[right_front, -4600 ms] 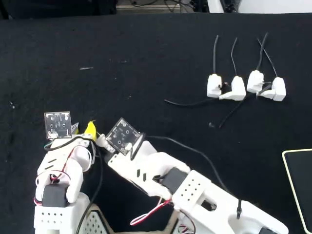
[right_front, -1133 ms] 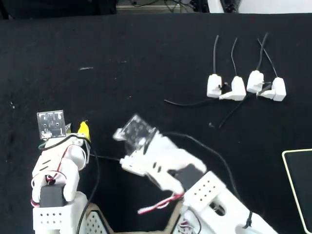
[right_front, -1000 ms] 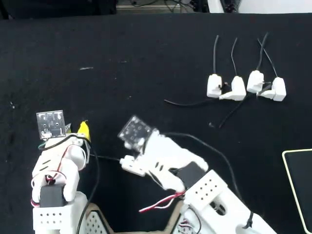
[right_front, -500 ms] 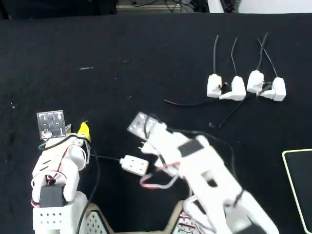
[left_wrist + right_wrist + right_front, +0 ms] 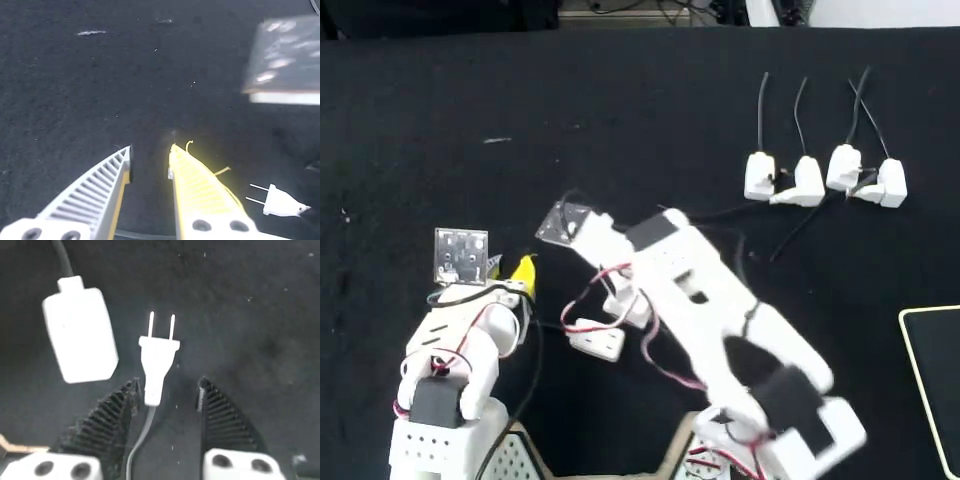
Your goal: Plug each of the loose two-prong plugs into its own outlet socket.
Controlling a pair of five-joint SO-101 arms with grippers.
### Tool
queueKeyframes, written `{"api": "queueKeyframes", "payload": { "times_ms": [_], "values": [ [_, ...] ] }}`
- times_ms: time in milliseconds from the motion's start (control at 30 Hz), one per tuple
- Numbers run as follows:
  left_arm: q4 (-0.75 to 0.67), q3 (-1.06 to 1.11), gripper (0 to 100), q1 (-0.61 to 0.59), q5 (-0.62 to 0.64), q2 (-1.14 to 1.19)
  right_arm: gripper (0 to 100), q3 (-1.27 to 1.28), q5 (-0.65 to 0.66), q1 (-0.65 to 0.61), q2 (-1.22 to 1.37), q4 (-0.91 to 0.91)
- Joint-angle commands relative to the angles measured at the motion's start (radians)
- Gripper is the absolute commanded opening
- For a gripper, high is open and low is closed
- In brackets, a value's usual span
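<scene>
A white two-prong plug (image 5: 159,360) lies flat on the black table just ahead of my right gripper (image 5: 165,387), which is open with its black fingers either side of the plug's tail and cable. Beside the plug lies a white outlet socket (image 5: 80,340) on a black cord. From above, the socket (image 5: 597,341) rests near the front middle, with the plug (image 5: 632,310) just right of it under the right arm. My left gripper (image 5: 150,155) is open and holds nothing, with the plug (image 5: 280,200) off to its side. It sits left of the socket (image 5: 510,268).
Several white connectors (image 5: 807,182) with black cables lie in a row at the back right. A dark tray with a pale rim (image 5: 932,370) shows at the right edge. The right arm's body (image 5: 720,320) crosses the front middle of the table.
The right arm has come down to the plug and opened its gripper, and the outlet socket now lies by itself on the table. The left gripper has shifted a little to the right.
</scene>
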Motion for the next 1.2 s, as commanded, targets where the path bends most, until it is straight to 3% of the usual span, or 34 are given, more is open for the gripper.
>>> {"api": "queueKeyframes", "payload": {
  "times_ms": [0,367,433,533,600,767,900,1033,1167],
  "values": [
    [0.026,-0.015,13,0.01,0.005,-0.006,18.0,-0.077,0.002,-0.018,0.105,-0.052],
    [0.028,-0.016,13,0.01,0.005,-0.006,17.9,-0.151,0.003,-0.02,0.225,-0.052],
    [0.026,-0.015,13,0.01,0.005,-0.006,14.3,-0.151,0.009,-0.014,0.243,-0.052],
    [0.025,-0.012,13,0.01,0.005,-0.006,1.1,-0.153,0.009,0.009,0.269,-0.054],
    [0.025,-0.008,13,0.01,0.005,-0.006,1.9,-0.153,0.009,0.037,0.272,-0.052],
    [0.026,-0.007,13,0.01,0.005,-0.006,1.0,-0.191,0.008,0.084,0.162,-0.051],
    [0.025,-0.016,13,0.015,0.005,-0.008,1.0,-0.209,-0.015,0.031,-0.001,-0.035],
    [0.023,-0.053,13,0.015,0.012,-0.009,1.0,-0.102,-0.147,-0.08,-0.122,-0.19],
    [0.023,-0.136,13,0.021,0.015,-0.009,1.0,0.094,-0.18,-0.167,-0.234,-0.414]
  ]
}}
